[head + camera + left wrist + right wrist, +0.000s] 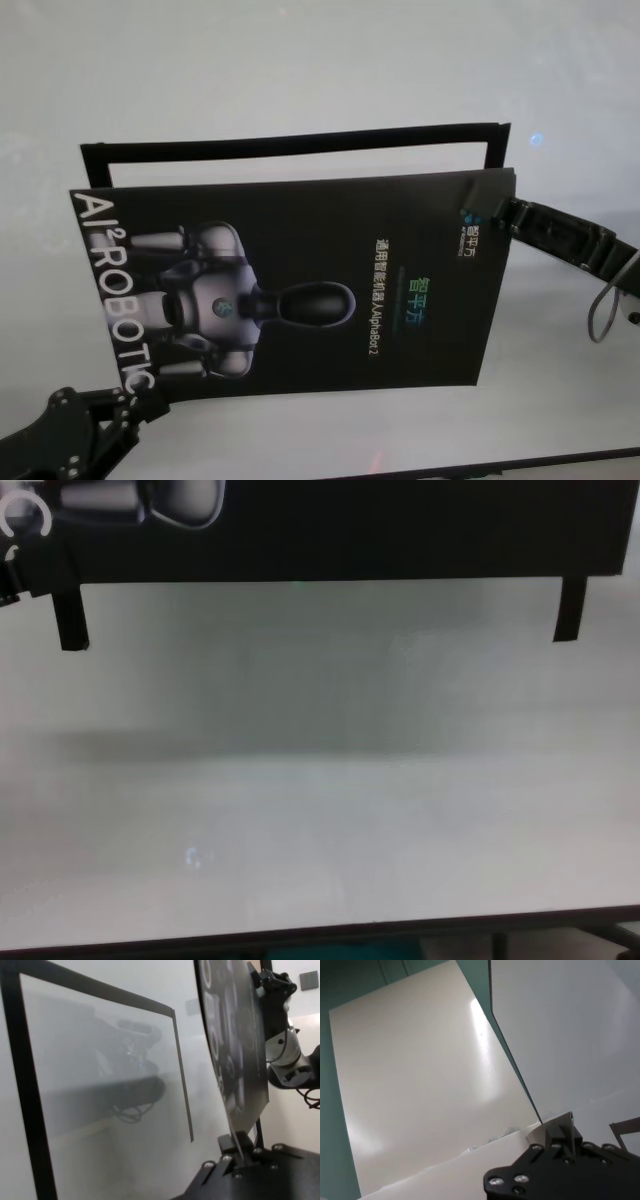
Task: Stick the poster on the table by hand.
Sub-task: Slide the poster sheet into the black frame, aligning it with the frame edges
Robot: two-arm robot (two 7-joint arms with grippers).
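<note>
Poster carried above the taped frame, not yet laid down.
The left pincer (150, 400) pinched the poster's (300, 290) near-left corner, the right pincer (500, 215) its far-right corner; next, I judged, lower it onto the bench (300, 70) inside the tape frame (290, 138).

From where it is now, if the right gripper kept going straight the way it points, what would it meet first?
The right gripper already pinches the large glossy black poster at its far right corner, pointing left across it. Going on would push into the sheet itself; depth is unclear.

poster (350, 525): cut by chest view's top edge | left tool (150, 400): fingertips hidden under poster corner
</note>
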